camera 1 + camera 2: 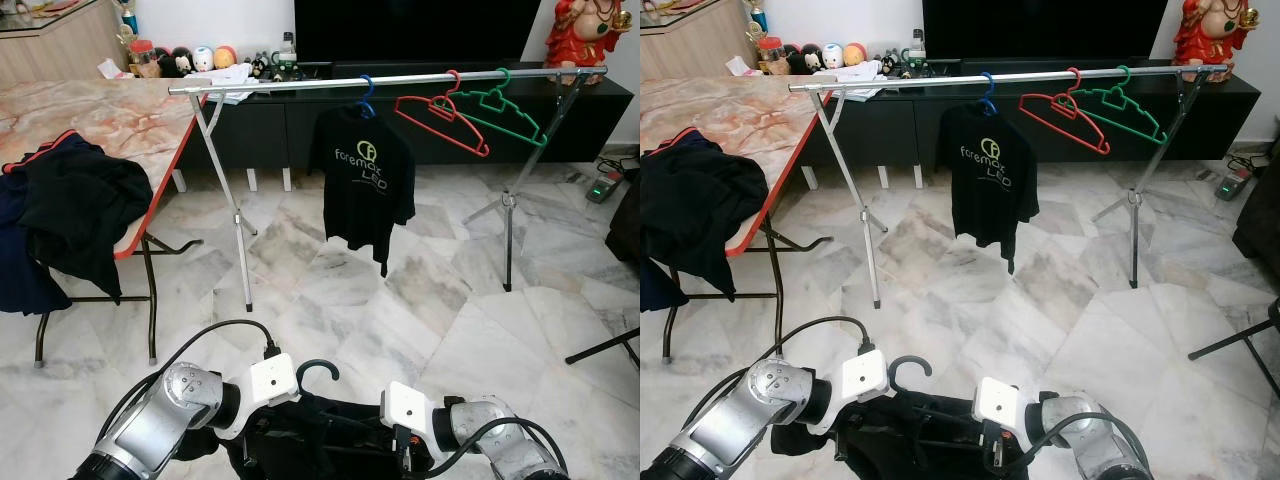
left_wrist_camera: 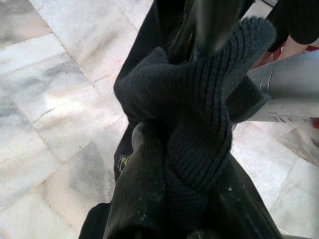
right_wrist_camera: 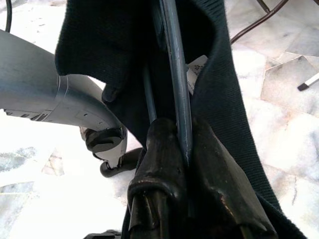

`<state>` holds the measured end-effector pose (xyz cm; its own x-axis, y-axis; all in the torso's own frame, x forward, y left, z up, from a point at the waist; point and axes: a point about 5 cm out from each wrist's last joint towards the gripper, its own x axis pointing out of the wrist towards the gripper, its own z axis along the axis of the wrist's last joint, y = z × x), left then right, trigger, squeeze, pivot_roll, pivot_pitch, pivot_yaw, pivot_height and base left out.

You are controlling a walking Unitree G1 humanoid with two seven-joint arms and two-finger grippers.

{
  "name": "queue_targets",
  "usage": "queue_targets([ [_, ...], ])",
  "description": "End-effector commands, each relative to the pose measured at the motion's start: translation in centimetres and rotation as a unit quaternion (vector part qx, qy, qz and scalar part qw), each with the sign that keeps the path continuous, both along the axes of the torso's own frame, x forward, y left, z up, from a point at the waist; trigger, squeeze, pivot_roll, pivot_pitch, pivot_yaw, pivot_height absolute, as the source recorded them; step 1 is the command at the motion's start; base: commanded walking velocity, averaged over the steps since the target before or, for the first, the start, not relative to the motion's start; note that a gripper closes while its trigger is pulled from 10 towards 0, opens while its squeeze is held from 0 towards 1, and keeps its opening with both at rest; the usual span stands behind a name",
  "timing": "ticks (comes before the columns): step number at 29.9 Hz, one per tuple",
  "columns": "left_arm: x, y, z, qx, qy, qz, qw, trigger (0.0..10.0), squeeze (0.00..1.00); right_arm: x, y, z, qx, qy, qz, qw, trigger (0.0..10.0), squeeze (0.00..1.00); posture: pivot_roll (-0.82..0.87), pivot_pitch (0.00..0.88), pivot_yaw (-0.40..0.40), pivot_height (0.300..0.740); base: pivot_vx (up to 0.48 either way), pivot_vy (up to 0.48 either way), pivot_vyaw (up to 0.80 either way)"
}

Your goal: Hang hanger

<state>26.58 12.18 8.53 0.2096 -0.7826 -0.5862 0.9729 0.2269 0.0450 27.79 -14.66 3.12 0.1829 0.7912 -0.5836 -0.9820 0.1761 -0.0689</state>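
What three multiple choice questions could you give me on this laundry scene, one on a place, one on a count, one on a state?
1. Where does the black printed T-shirt hang?
A. On the rail, from a blue hanger
B. Over the table
C. On the floor

2. How many bare hangers hang on the rail?
A. One
B. Two
C. Four

3. What is the right end effector doing?
A. Hanging open
B. Shut on the dark hanger
C. Touching the rail

Answers: 1 A, the blue hook sits over the rail; 2 B, a red hanger and a green hanger; 3 B, its fingers pinch the hanger's bar inside the dark garment.
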Motion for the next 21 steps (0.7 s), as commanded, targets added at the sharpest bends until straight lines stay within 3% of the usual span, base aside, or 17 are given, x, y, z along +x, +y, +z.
queue_targets([
  [1, -0.33, -0.63, 0.4, -0.017, 0.002, -0.016, 1.0, 0.0, 0.0, 0.81, 0.8, 1.05, 0.023, -0.025, -0.003, 0.999, 0.0, 0.0, -0.02, 0.101, 0.044, 0.74, 0.0, 0.0, 0.0],
  [12, -0.52, -0.88, 0.64, -0.032, 0.007, -0.019, 0.999, 0.0, 0.0, 0.93, 0.87, 1.08, 0.024, -0.027, -0.007, 0.999, 0.3, 0.0, -0.02, 0.105, 0.04, 0.74, 0.0, 0.0, 0.0],
  [13, -0.53, -0.88, 0.64, -0.032, 0.007, -0.019, 0.999, 0.0, 0.0, 0.99, 0.88, 1.09, 0.023, -0.028, -0.011, 0.999, 3.6, 0.0, -0.02, 0.105, 0.04, 0.74, 0.0, 0.0, 0.0],
  [14, -0.55, -0.88, 0.61, -0.032, 0.007, -0.019, 0.999, 0.0, 0.0, 1.11, 0.91, 1.12, 0.024, -0.03, -0.017, 0.999, 10.0, 0.6, -0.02, 0.105, 0.04, 0.74, 0.0, 0.0, 0.0],
  [15, -0.55, -0.88, 0.61, -0.032, 0.007, -0.019, 0.999, 0.0, 0.0, 1.11, 0.91, 1.12, 0.024, -0.03, -0.017, 0.999, 10.0, 0.6, -0.02, 0.105, 0.04, 0.74, 0.0, 0.0, 0.0],
  [16, -0.57, -0.89, 0.59, -0.032, 0.008, -0.018, 0.999, 0.0, 0.0, 1.13, 0.91, 1.14, 0.025, -0.029, -0.018, 0.999, 10.0, 1.0, -0.02, 0.105, 0.04, 0.74, 0.0, 0.0, 0.0],
  [21, -0.56, -0.84, 0.36, -0.027, 0.009, -0.016, 0.999, 0.0, 0.0, 0.89, 0.5, 1.27, 0.025, -0.008, -0.004, 1.0, 10.0, 1.0, -0.02, 0.105, 0.042, 0.74, 0.0, 0.0, 0.0],
])
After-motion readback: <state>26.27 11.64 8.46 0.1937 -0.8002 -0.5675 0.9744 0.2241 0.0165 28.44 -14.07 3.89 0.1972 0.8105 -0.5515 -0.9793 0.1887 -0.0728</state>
